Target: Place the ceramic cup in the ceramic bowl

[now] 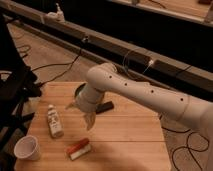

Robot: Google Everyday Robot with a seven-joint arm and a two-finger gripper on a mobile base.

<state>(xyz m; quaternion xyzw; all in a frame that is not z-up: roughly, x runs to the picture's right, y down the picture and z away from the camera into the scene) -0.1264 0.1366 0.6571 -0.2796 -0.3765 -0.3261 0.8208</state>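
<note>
The ceramic cup [27, 148], small, white and tapered, stands upright at the near left corner of the wooden table [130, 135]. The ceramic bowl is almost wholly hidden behind my white arm [145, 95]; only a sliver of its dark rim [78, 91] shows at the arm's left edge. My gripper [89, 119] hangs pointing down over the middle of the table, to the right of and beyond the cup, well apart from it. It holds nothing that I can see.
A white labelled bottle [54, 121] lies between gripper and cup. A red and white flat item [79, 149] lies near the front edge. A black object [105, 106] lies under the arm. A dark chair [15, 95] stands left; cables run on the floor.
</note>
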